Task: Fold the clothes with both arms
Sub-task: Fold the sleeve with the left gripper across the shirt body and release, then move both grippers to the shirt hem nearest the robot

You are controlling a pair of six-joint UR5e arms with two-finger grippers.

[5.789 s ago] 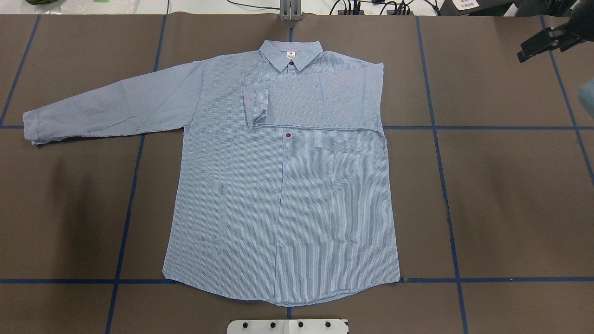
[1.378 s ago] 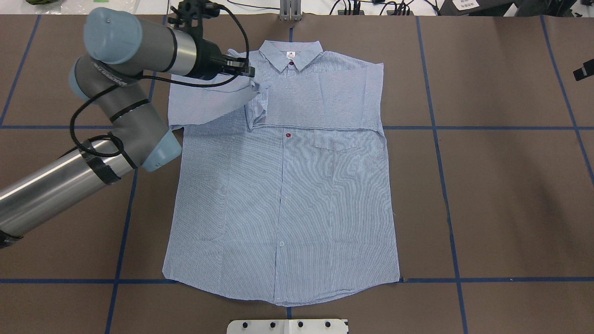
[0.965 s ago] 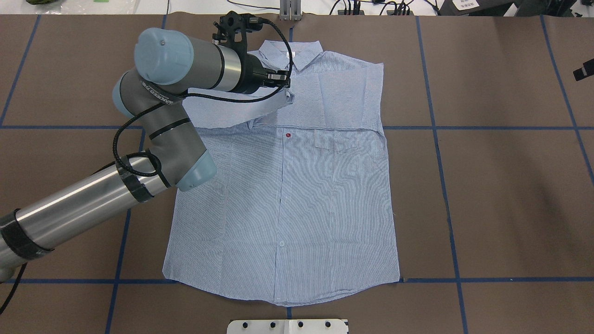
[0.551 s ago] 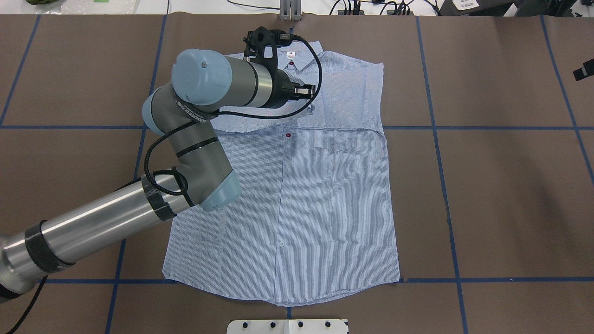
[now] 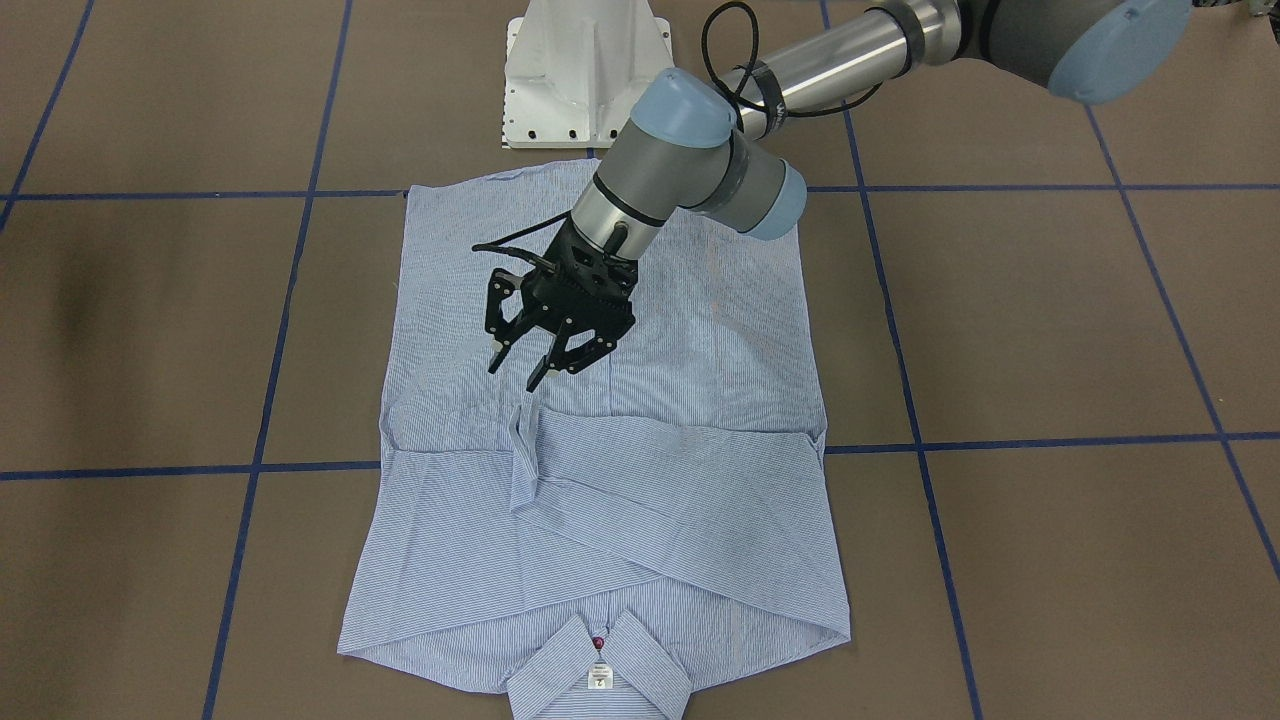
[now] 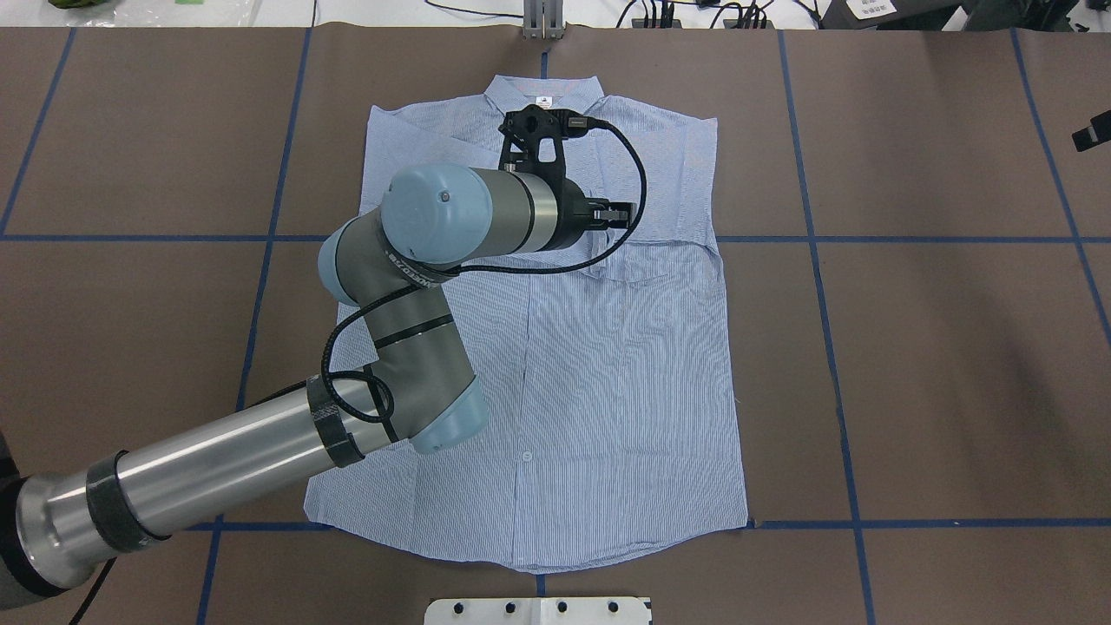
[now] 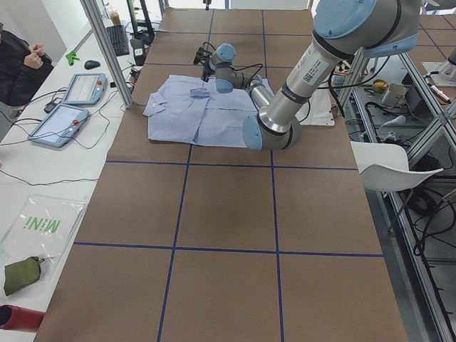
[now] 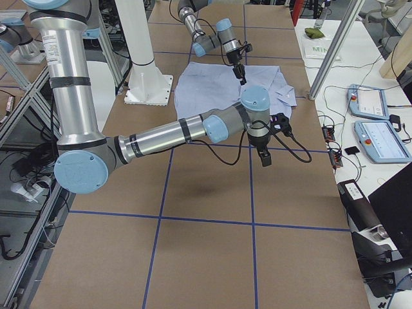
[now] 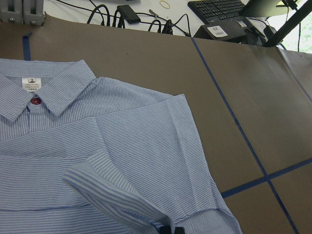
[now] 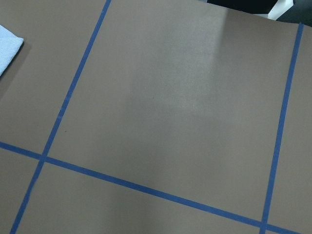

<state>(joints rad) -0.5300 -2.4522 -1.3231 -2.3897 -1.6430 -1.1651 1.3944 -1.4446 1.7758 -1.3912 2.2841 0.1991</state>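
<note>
Shirt lying flat mid-table, both sleeves folded across chest. Left gripper hovering over it, fingers spread, gripping nothing: front view showing this plainly, overhead foreshortening it. Left wrist view showing cuff just beneath. Right gripper hanging over bare table; cannot tell whether parted or closed.

A robotics lab, clearly: the jointed left arm reaches over a brown table gridded in blue tape, with a white pedestal alongside. An aluminium post, teach pendants, a keyboard and trailing cables crowd the side bench.
</note>
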